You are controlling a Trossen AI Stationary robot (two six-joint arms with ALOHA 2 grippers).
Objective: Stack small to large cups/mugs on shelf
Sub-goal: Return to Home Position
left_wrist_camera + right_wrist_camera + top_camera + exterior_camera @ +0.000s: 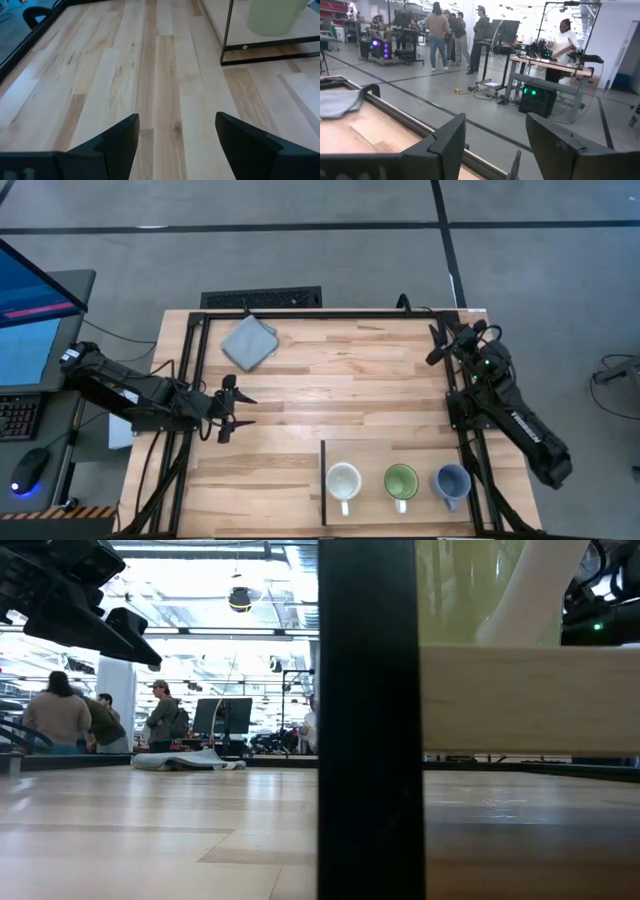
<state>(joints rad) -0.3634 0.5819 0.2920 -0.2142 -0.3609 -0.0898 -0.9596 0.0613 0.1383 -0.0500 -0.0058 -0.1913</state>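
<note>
Three mugs stand upright in a row on the light-wood shelf [370, 455] at the table's near right: cream-white [343, 480], green [401, 479], blue-grey [452, 482]. Their handles point toward the near edge. My left gripper [243, 410] hovers open over the table's left middle and faces the shelf. In its wrist view the gripper [175, 120] has bare planks between the fingers, with the green mug farther off. My right gripper [437, 345] stands open at the table's far right. The right wrist view shows this gripper [495, 120] pointing level past the far edge.
A folded grey cloth [248, 341] lies at the table's far left. Black frame rails [190, 370] run along the table's edges. The shelf's dark edge strip [365, 720] fills the middle of the low view. People stand in the room beyond [440, 30].
</note>
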